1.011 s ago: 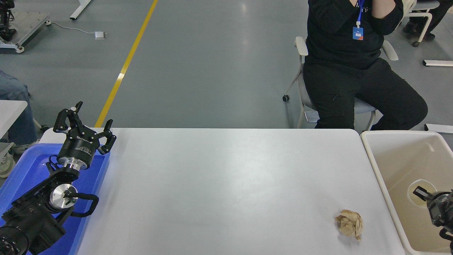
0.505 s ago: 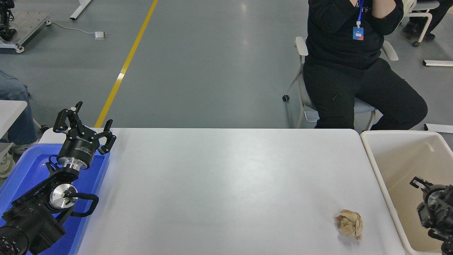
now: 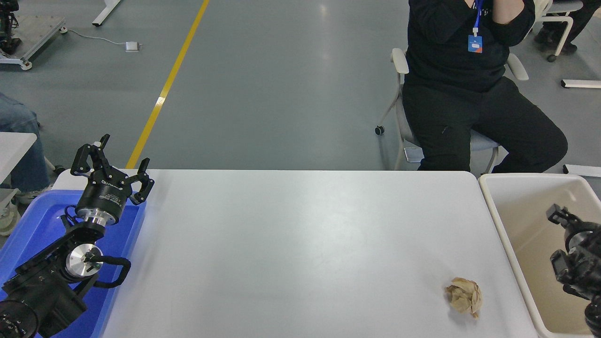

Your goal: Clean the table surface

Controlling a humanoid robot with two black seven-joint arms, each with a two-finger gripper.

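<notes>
Rising inside the bin (image 3: 516,220), the right gripper (image 3: 561,220), grip state unclear, has left the paper ball (image 3: 463,296) on the table (image 3: 291,244); left gripper (image 3: 112,162) parked, fingers spread.

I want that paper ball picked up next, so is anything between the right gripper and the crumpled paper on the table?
Only the near wall of the beige bin. The right gripper is over the bin, and the crumpled paper lies on the table surface just left of that wall, with nothing else around it.
</notes>
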